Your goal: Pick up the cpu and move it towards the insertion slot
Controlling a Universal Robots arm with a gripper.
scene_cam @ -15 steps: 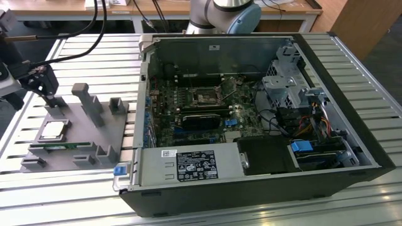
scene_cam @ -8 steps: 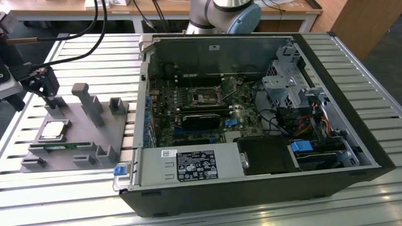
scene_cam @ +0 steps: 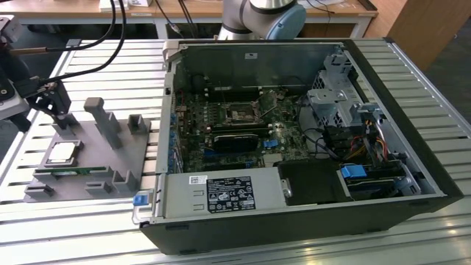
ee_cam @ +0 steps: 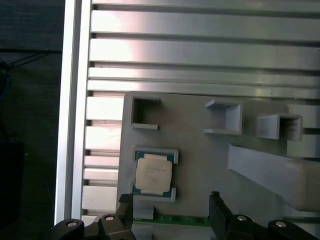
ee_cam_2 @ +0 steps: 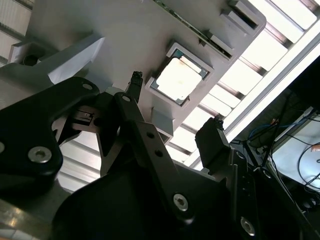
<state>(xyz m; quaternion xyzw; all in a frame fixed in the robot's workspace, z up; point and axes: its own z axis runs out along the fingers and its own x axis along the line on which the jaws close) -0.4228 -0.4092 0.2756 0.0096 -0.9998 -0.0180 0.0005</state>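
Note:
The cpu (scene_cam: 63, 153) (ee_cam_2: 179, 79) (ee_cam: 153, 172) is a small silvery square chip lying flat in a framed recess of the grey holder (scene_cam: 103, 160) on the exterior view's left. My gripper (scene_cam: 57, 110) (ee_cam_2: 175, 107) (ee_cam: 170, 204) hangs above the holder near the chip, open, with nothing between its black fingers (ee_cam: 216, 202). It does not touch the chip. The insertion slot (scene_cam: 241, 114) is a square socket with a metal frame and dark centre on the motherboard inside the open computer case (scene_cam: 412, 165).
A thin green memory stick (scene_cam: 70, 171) (ee_cam: 180, 219) lies in the holder beside the chip. Grey posts (scene_cam: 99, 118) stand up from the holder. The slatted metal table (scene_cam: 81, 221) carries both holder and case. Cables (scene_cam: 110, 33) trail at the back left.

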